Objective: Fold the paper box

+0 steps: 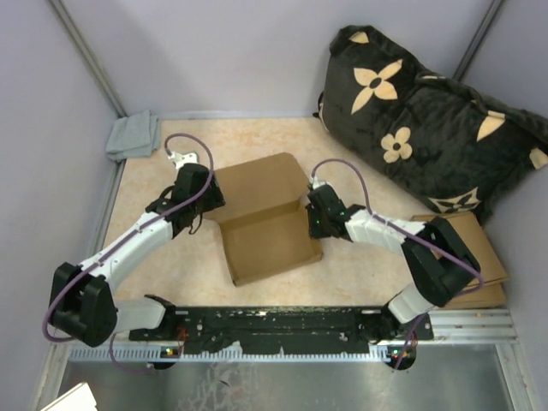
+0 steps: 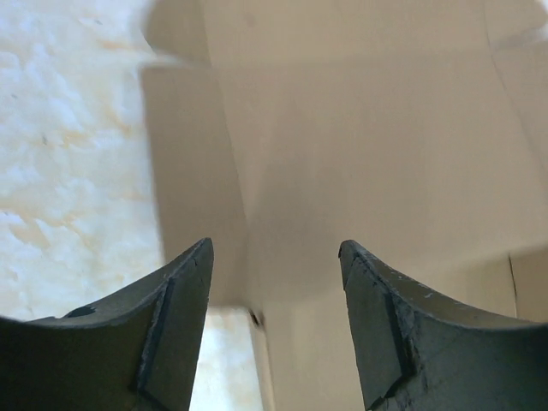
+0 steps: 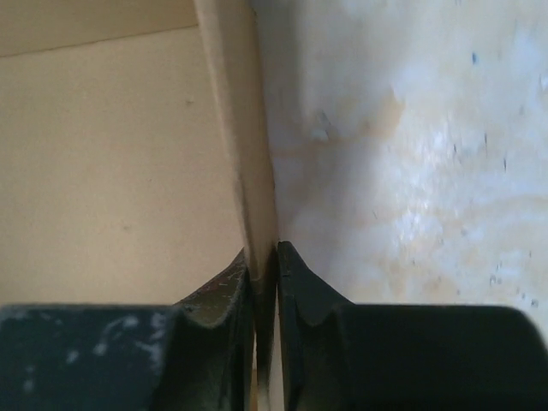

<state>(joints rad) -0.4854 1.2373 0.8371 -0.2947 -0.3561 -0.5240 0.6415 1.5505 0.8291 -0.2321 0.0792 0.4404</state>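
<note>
The brown paper box (image 1: pixel 270 244) lies mid-table as a shallow tray, its rear panel tilted up behind it. My left gripper (image 1: pixel 204 204) is at the box's left rear corner. In the left wrist view this gripper (image 2: pixel 274 257) is open, and a cardboard (image 2: pixel 360 154) wall edge runs between the spread fingers (image 2: pixel 180 325) without touching either. My right gripper (image 1: pixel 313 221) is at the box's right wall. In the right wrist view that gripper (image 3: pixel 264 257) is shut on the thin upright side wall (image 3: pixel 235 128), one finger inside the box and one outside.
A dark pillow with tan flowers (image 1: pixel 428 120) leans at the back right. A stack of flat cardboard pieces (image 1: pixel 479 257) lies at the right edge under my right arm. A grey cloth (image 1: pixel 133 137) sits in the back left corner. Enclosure walls stand on three sides.
</note>
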